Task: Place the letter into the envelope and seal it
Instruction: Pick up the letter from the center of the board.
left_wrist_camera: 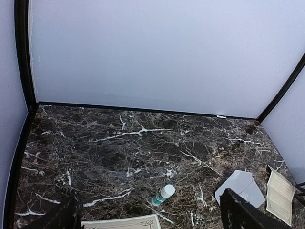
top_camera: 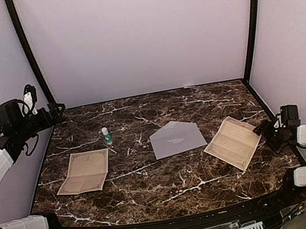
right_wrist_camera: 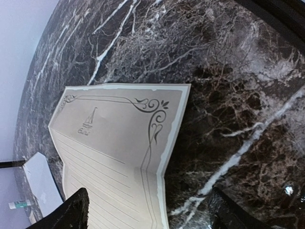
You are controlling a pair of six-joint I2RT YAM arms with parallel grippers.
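The pale grey-lavender envelope (top_camera: 176, 138) lies flat at the table's middle with its triangular flap pointing to the back; it also shows as the envelope (left_wrist_camera: 240, 187) and the envelope (right_wrist_camera: 40, 183). A tan letter (top_camera: 233, 142) with an ornate border lies to its right, creased across the middle. My right gripper (top_camera: 264, 129) hovers low at that letter's right edge. Its jaws are open, and the right gripper (right_wrist_camera: 150, 214) straddles the edge of the letter (right_wrist_camera: 114, 148) without touching it. My left gripper (top_camera: 57, 111) is raised at the back left, open and holding nothing.
A second tan sheet (top_camera: 84, 172) lies at the front left. A small white-capped green glue stick (top_camera: 106, 136) lies behind it, seen as the glue stick (left_wrist_camera: 163, 194). Pale walls and black corner posts (top_camera: 250, 19) enclose the marble table (top_camera: 170, 182).
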